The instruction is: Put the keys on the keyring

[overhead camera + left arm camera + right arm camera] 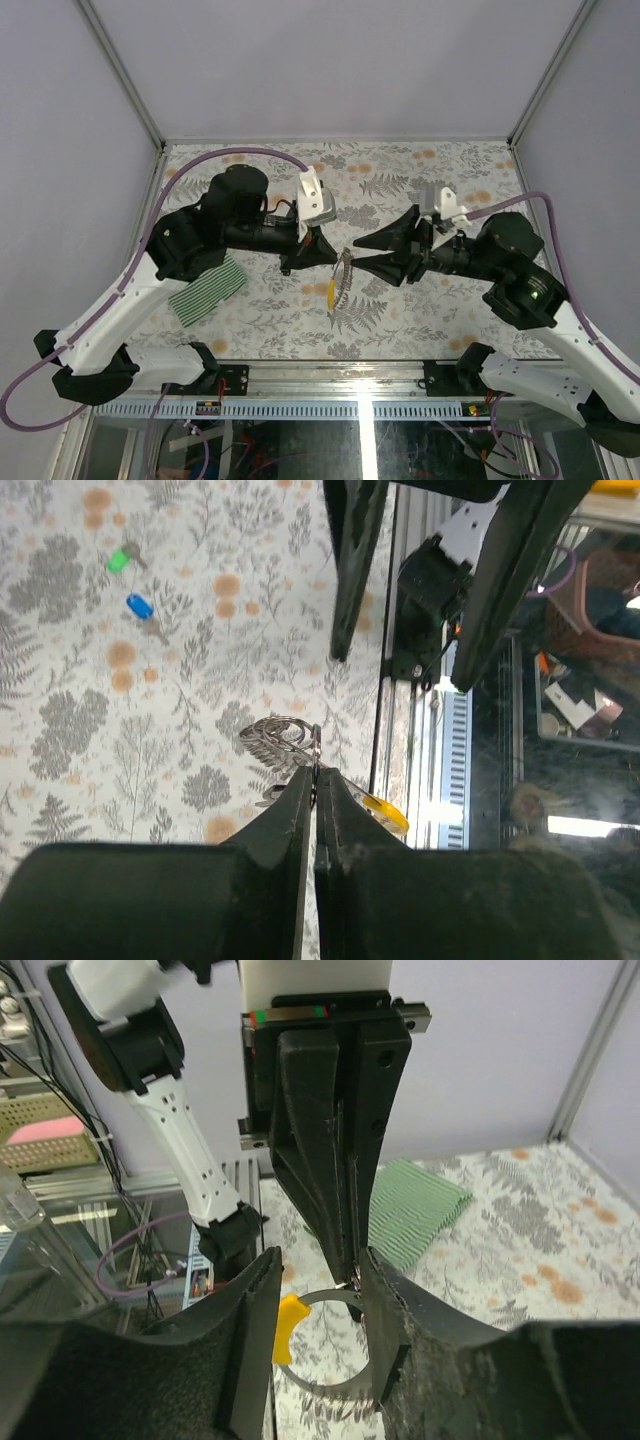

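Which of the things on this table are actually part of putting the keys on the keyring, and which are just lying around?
Part of the job:
- keyring with its yellow tag, pinched in the left gripper
- blue key, lying loose
- green key, lying loose beside it

Just lying about:
- green-and-white striped cloth

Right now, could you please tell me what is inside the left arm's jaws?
The left jaws are shut on the keyring, its yellow tag poking out beside them. The pinched stretch itself is covered by them.
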`<action>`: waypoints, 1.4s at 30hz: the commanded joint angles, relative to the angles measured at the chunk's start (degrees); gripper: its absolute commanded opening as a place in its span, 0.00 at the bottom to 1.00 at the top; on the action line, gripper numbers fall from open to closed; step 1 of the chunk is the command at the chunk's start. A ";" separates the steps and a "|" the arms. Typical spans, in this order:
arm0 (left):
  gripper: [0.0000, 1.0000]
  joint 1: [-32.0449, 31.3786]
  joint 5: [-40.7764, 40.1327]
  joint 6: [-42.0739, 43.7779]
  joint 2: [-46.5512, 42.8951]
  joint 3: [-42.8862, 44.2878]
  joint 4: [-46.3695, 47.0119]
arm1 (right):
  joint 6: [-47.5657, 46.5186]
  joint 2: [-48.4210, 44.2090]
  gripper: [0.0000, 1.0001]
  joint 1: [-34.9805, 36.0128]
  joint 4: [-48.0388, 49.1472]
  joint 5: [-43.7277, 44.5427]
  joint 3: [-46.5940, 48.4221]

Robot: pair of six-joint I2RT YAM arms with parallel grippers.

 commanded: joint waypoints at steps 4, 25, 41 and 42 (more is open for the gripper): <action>0.00 -1.82 -6.30 6.58 3.77 6.35 -12.61 | -1.89 3.49 0.46 -0.09 -4.11 1.01 0.19; 0.00 -4.58 -7.10 8.37 4.13 7.58 -14.24 | -4.32 7.81 0.44 -0.13 -3.78 -4.73 -1.58; 0.00 -5.21 -7.68 8.38 4.57 7.67 -14.31 | -5.82 9.04 0.32 -0.09 -6.19 -7.67 -0.56; 0.00 -5.29 -7.69 8.38 4.65 7.66 -14.38 | -5.84 9.08 0.32 -0.09 -6.11 -7.78 -0.57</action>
